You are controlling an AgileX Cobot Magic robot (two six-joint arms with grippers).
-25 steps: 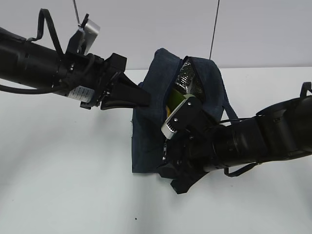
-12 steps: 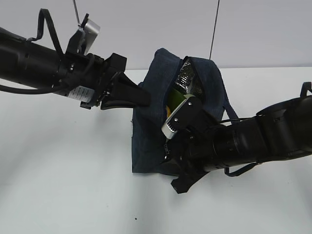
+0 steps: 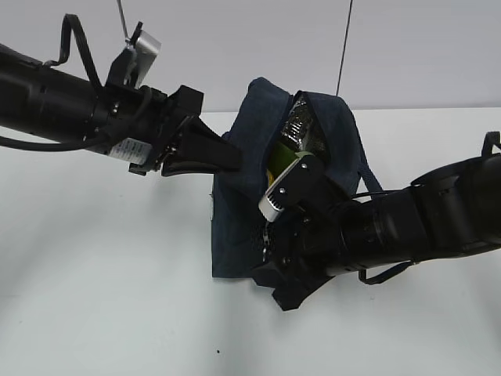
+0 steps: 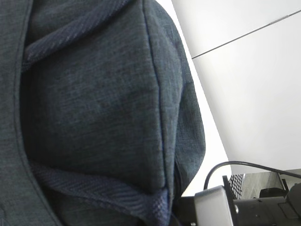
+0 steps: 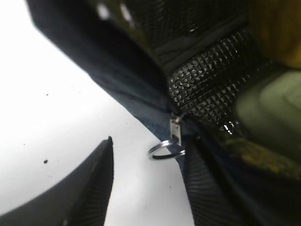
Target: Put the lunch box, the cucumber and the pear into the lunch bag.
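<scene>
Your left end effector is clenched on the lunch bag fabric, near the tabletop's far edge. Your right end effector stands released, fingers straddling the zipper's ring pull. Lunch box sits inside.

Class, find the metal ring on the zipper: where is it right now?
In the right wrist view, the ring hangs at the lunch bag's open edge, between the right gripper's two dark fingers.

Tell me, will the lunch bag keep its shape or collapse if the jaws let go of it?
The lunch bag is probably floppy: its fabric folds and creases near the left gripper. It may sag if released, but the contents visible inside likely give it some support.
</scene>
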